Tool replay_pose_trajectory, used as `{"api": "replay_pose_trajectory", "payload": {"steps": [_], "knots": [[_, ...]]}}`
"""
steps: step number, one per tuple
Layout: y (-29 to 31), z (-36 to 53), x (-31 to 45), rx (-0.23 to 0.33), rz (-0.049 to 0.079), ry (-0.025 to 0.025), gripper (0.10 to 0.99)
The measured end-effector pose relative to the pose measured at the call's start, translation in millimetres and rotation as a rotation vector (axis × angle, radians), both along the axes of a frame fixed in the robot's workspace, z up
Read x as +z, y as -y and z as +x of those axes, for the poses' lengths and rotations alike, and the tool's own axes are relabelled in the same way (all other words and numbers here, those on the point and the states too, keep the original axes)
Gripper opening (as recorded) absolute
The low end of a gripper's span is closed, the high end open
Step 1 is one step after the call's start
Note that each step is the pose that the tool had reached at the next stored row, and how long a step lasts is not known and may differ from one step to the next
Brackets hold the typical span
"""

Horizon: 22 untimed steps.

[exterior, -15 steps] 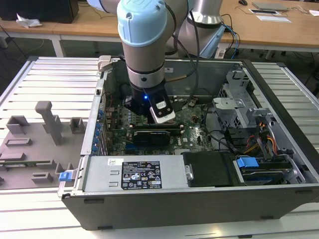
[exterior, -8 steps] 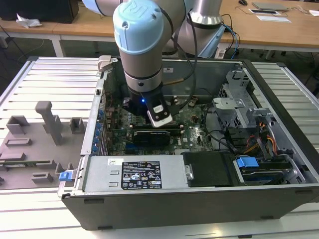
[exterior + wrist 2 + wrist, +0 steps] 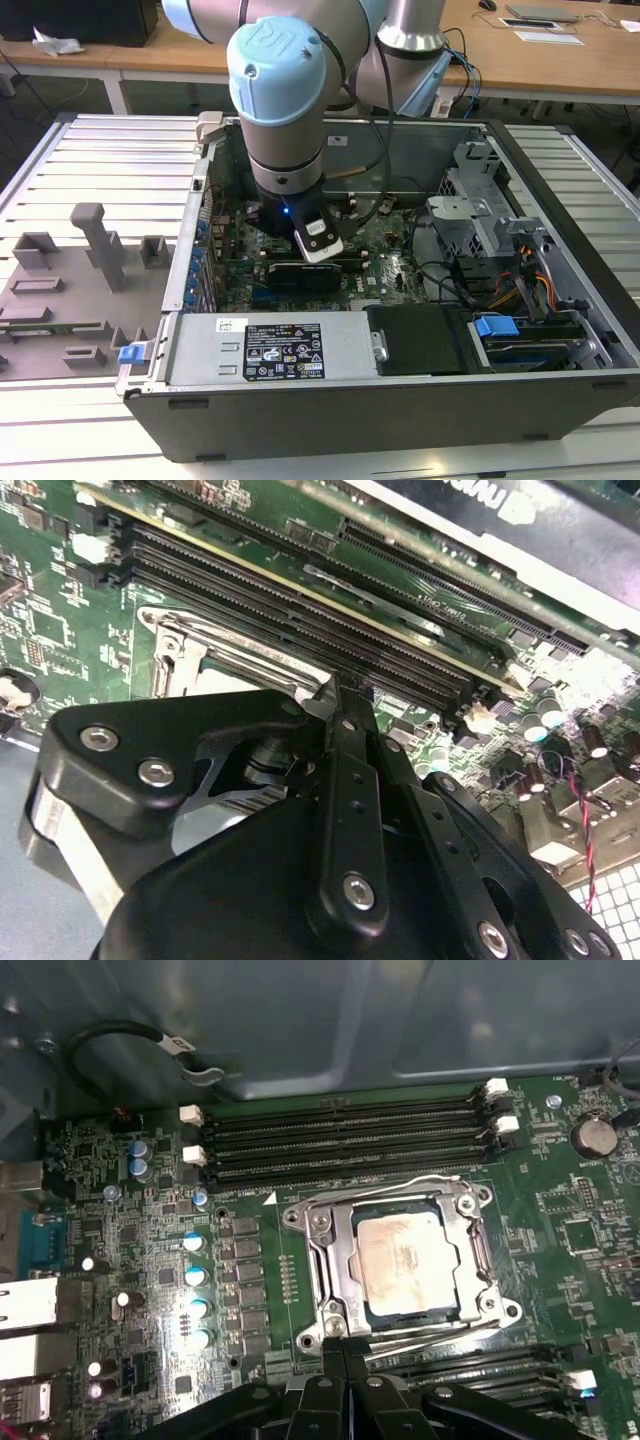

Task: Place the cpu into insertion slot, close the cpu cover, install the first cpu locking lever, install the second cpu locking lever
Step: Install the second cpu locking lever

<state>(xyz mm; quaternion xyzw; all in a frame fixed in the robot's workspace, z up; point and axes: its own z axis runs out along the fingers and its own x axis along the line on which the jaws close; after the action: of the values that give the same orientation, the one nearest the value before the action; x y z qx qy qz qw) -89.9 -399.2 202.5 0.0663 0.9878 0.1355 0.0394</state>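
Note:
In the first wrist view the cpu (image 3: 405, 1260), silvery-tan, lies flat in the insertion slot (image 3: 400, 1317) of the green motherboard. The cpu cover (image 3: 340, 1260) is down around it as a metal frame. One wire lever (image 3: 420, 1179) runs along the side by the memory slots, another lever (image 3: 440, 1328) along the side nearest my gripper. My gripper (image 3: 345, 1342) is shut, its tips together at the socket's corner beside that lever's end; whether wire sits between them is hidden. In the second wrist view the gripper (image 3: 335, 692) points at the cover's edge (image 3: 175, 660). The arm's wrist (image 3: 285, 190) hangs over the open case.
Long black memory slots (image 3: 340, 1135) lie beyond the socket, capacitors (image 3: 195, 1275) and a coin battery (image 3: 592, 1137) flank it. A black graphics card (image 3: 520, 520) stands close. The case holds a power supply (image 3: 265, 350) and drive cage (image 3: 480, 220). A grey fixture tray (image 3: 70, 290) sits outside.

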Motion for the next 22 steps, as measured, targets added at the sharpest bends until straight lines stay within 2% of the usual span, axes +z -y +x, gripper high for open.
{"api": "replay_pose_trajectory", "payload": {"steps": [5, 10, 22], "knots": [[-0.4, -4.1, -1.7, 0.0, 0.002, 0.0003, 0.106], [-7.7, -5.1, -2.4, 0.0, 0.002, 0.0004, 0.106], [-8.8, -10.8, -6.4, 0.0, 0.002, 0.0002, 0.106]]}}
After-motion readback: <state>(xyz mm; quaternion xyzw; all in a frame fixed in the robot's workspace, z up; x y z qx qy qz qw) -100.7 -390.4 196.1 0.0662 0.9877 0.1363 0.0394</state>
